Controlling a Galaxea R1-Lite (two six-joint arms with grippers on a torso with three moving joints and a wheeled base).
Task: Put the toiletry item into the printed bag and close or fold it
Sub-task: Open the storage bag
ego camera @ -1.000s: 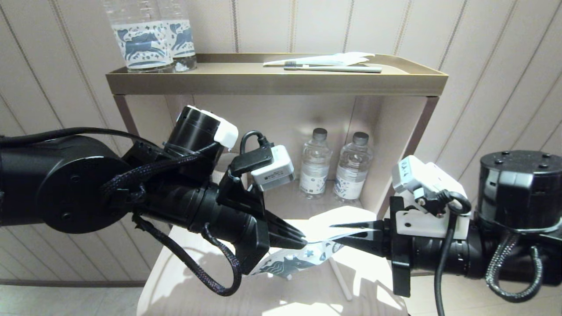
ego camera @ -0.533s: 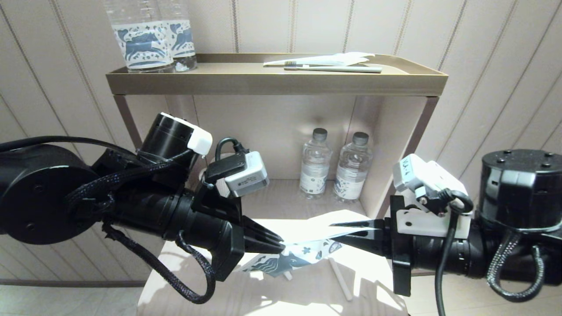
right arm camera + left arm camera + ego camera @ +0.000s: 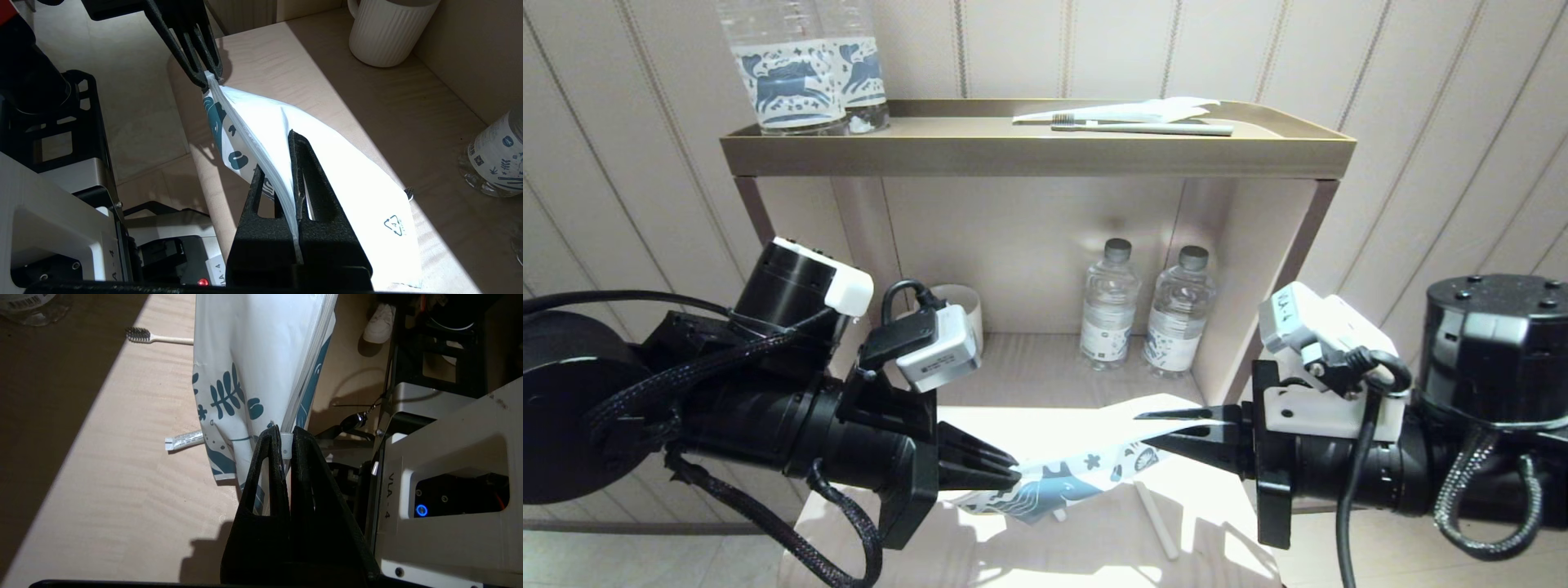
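The printed bag (image 3: 1086, 472) hangs stretched between my two grippers above the light wooden table (image 3: 1094, 555). My left gripper (image 3: 1015, 475) is shut on the bag's small white zip slider (image 3: 286, 444) at the bag's left end. My right gripper (image 3: 1145, 430) is shut on the zip edge at the bag's right end (image 3: 286, 192). A toothbrush (image 3: 157, 337) and a small white tube (image 3: 184, 440) lie on the table under the bag. Whether anything is inside the bag does not show.
A ribbed white mug (image 3: 388, 28) and two water bottles (image 3: 1108, 306) (image 3: 1180, 310) stand at the back of the lower shelf. The top tray (image 3: 1037, 155) holds large bottles (image 3: 792, 73), another toothbrush (image 3: 1143, 128) and a white pouch (image 3: 1135, 110).
My left gripper has drawn steadily leftward with the zip slider, sliding it along the zip to close the bag. The right gripper has barely moved.
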